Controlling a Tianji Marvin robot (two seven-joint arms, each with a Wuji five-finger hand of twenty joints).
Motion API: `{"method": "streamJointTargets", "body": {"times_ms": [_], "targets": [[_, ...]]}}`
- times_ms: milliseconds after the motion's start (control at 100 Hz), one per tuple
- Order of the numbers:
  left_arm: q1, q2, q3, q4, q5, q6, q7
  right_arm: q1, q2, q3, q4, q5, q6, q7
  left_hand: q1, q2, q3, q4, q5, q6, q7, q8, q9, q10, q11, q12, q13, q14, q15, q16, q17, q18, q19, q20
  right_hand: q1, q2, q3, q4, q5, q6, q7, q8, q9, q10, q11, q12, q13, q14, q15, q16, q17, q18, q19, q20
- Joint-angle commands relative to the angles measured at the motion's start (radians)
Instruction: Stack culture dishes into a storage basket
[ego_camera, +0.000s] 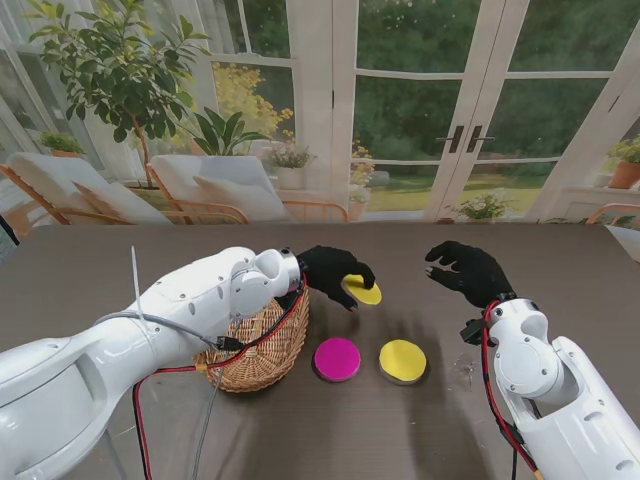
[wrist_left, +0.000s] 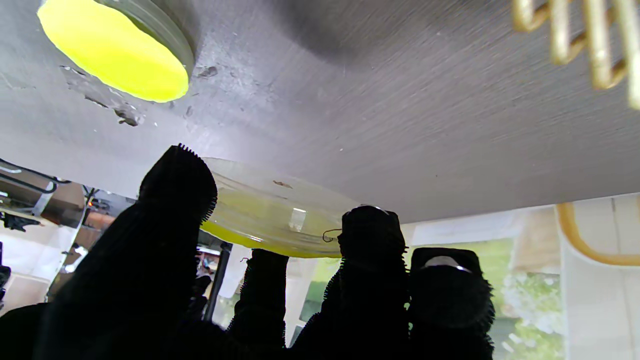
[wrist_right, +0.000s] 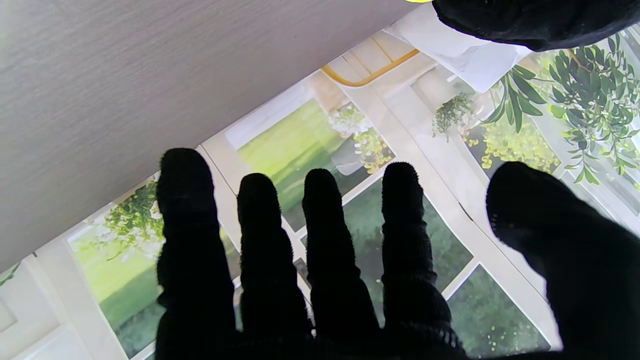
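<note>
Closest to us the wicker basket sits on the counter, under our left arm. Just past it our left hand is pinching a yellow dish, fingertips on its rim. A pink dish and another yellow one lie side by side right of the basket. Right hand hovers empty, fingers spread.

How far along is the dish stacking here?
No dish shows in the woven wicker basket, though the arm hides much of it. The left hand grips one yellow culture dish. A magenta dish and another yellow dish wait.
</note>
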Motion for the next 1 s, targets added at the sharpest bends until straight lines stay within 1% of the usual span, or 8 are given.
{"method": "streamJointTargets", "body": {"times_ms": [0, 270, 450, 640, 860, 990], "targets": [[-0.017, -0.016, 0.011, 0.001, 0.000, -0.006, -0.019, -0.003, -0.004, 0.001, -0.002, 0.002, 0.003, 0.013, 0.085, 0.090, 0.063, 0.040, 0.009, 0.003, -0.012, -0.009, 0.037, -0.102, 0.075, 0.041, -0.009, 0.004, -0.002, -0.007, 0.004, 0.007, 0.046, 0.032, -0.004, -0.002, -0.043, -0.001, 0.003, 0.007, -0.013, -0.012, -0.033, 0.003, -0.016, -0.004, 0.008, 0.002, 0.002, 0.012, -0.299, 0.003, -0.028, 0.017], [-0.051, -0.064, 0.066, 0.078, -0.014, -0.032, -0.034, -0.002, -0.005, 0.005, -0.001, 0.010, 0.008, 0.013, 0.086, 0.099, 0.052, 0.042, 0.025, 0.008, -0.020, -0.017, 0.036, -0.103, 0.078, 0.040, -0.004, -0.002, 0.004, -0.006, 0.010, -0.001, 0.049, 0.037, -0.005, 0.000, -0.043, -0.001, 0.006, 0.013, -0.012, -0.012, -0.033, 0.006, -0.016, -0.004, 0.009, 0.003, 0.003, 0.012, -0.298, 0.002, -0.029, 0.019], [-0.060, -0.089, 0.089, 0.121, -0.012, -0.047, -0.028, 0.000, -0.005, 0.007, 0.004, 0.013, 0.012, 0.014, 0.086, 0.104, 0.045, 0.043, 0.026, 0.011, -0.034, -0.027, 0.034, -0.101, 0.076, 0.036, -0.002, -0.003, 0.006, -0.007, 0.012, -0.003, 0.051, 0.038, -0.005, 0.001, -0.042, -0.001, 0.005, 0.015, -0.011, -0.013, -0.034, 0.008, -0.016, -0.004, 0.008, 0.003, 0.002, 0.012, -0.299, 0.004, -0.030, 0.020], [-0.046, -0.110, 0.093, 0.163, -0.013, -0.052, 0.005, 0.001, -0.006, 0.008, 0.004, 0.016, 0.016, 0.013, 0.088, 0.108, 0.044, 0.045, 0.022, 0.014, -0.047, -0.036, 0.034, -0.100, 0.077, 0.035, 0.000, -0.001, 0.007, -0.008, 0.014, -0.003, 0.052, 0.037, -0.003, 0.001, -0.041, -0.001, 0.003, 0.018, -0.011, -0.013, -0.035, 0.008, -0.015, -0.004, 0.008, 0.004, 0.002, 0.012, -0.300, 0.004, -0.031, 0.020], [-0.018, -0.130, 0.088, 0.206, -0.007, -0.048, 0.071, 0.003, -0.006, 0.003, 0.007, 0.015, 0.016, 0.010, 0.088, 0.111, 0.046, 0.046, 0.023, 0.017, -0.054, -0.042, 0.034, -0.097, 0.080, 0.035, 0.001, 0.007, 0.009, -0.009, 0.016, 0.004, 0.054, 0.037, -0.003, 0.000, -0.040, -0.001, -0.001, 0.024, -0.009, -0.013, -0.036, 0.008, -0.014, -0.004, 0.008, 0.004, 0.002, 0.012, -0.299, 0.004, -0.031, 0.021], [-0.016, -0.137, 0.096, 0.218, -0.003, -0.042, 0.077, 0.003, -0.006, -0.001, 0.007, 0.015, 0.016, 0.012, 0.088, 0.112, 0.046, 0.046, 0.037, 0.022, -0.056, -0.046, 0.034, -0.098, 0.081, 0.035, 0.003, 0.006, 0.010, -0.011, 0.016, 0.005, 0.054, 0.037, -0.003, 0.000, -0.039, -0.001, -0.001, 0.025, -0.007, -0.013, -0.037, 0.009, -0.014, -0.004, 0.007, 0.001, 0.002, 0.012, -0.300, 0.004, -0.032, 0.021]]}}
